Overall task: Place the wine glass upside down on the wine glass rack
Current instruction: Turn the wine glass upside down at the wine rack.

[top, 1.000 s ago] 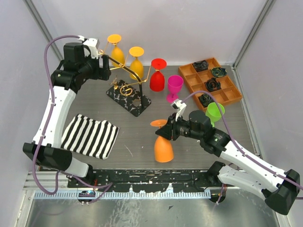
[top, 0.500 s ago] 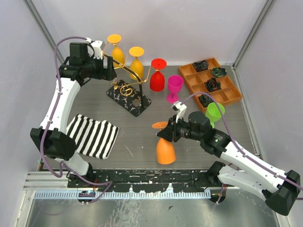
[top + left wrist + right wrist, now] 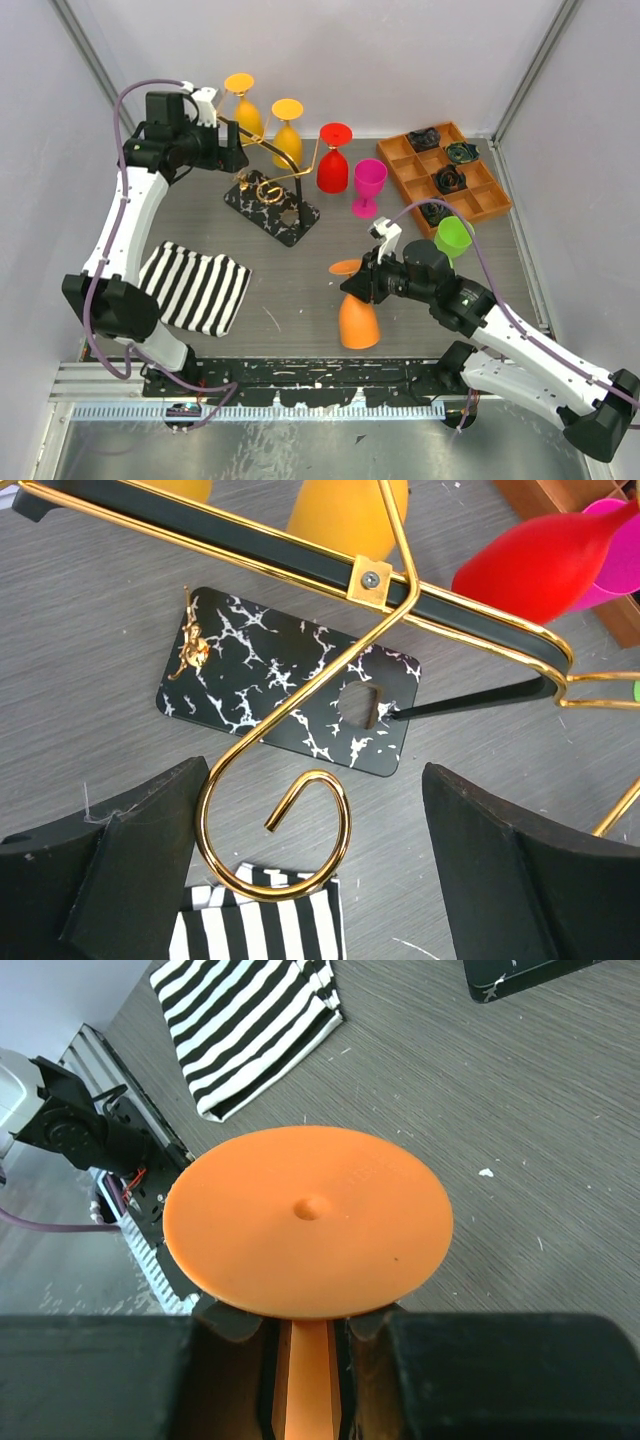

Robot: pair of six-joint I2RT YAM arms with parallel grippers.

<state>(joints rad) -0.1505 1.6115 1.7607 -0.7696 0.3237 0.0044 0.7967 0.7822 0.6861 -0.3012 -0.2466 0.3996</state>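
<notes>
Shifted slightly right, the orange wine glass (image 3: 358, 322) hangs inverted, its stem clamped in the right claw (image 3: 353, 284).

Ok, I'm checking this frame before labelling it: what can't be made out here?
Right wrist view: the orange wine glass shows only foot and stem; the foot hides its bowl.
Left wrist view: the two yellow glasses are cut off by the top edge, so how they hang on the wine glass rack is unseen.
Top view: the dark items in the orange tray are too small to identify.
</notes>
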